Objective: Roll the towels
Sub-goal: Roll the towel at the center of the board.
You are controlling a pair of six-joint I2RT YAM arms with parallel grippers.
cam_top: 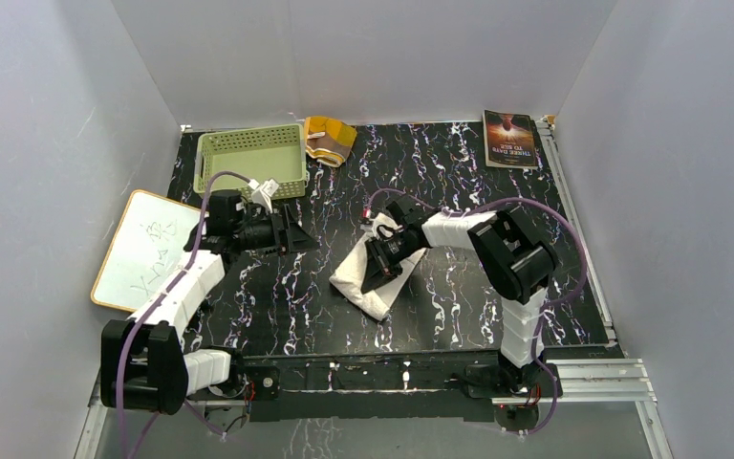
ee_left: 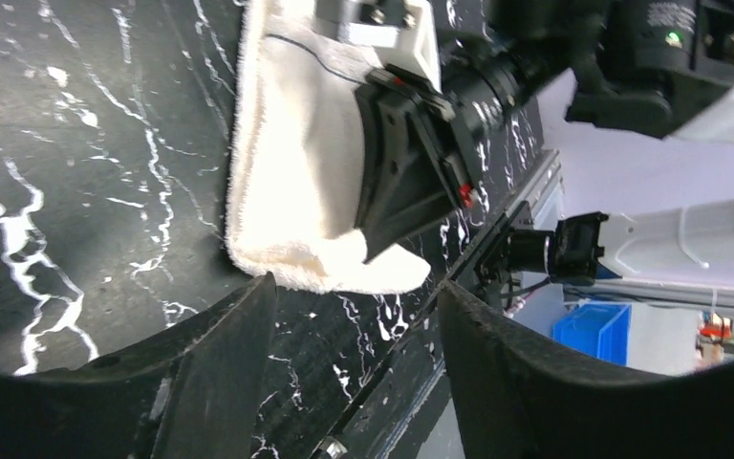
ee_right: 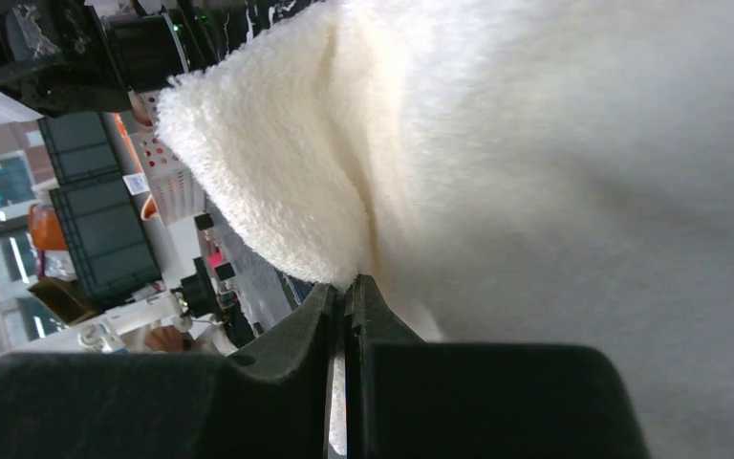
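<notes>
A white towel [cam_top: 358, 282] lies partly folded on the black marbled table, one part lifted. My right gripper [cam_top: 378, 275] is shut on a fold of it; the right wrist view has the closed jaws [ee_right: 347, 287] pinching the fluffy white towel [ee_right: 535, 143]. Left of it, my left gripper [cam_top: 308, 236] stands open with nothing between its fingers. In the left wrist view its tips [ee_left: 356, 285] sit just short of the white towel's near end [ee_left: 287, 163]. A brown and orange-yellow towel [cam_top: 329, 139] sits bunched at the back, beside the basket.
A green perforated basket [cam_top: 251, 158] stands at the back left. A white board with a tan edge [cam_top: 146, 251] lies at the left edge. A dark book [cam_top: 510, 139] lies at the back right. Grey walls enclose the table.
</notes>
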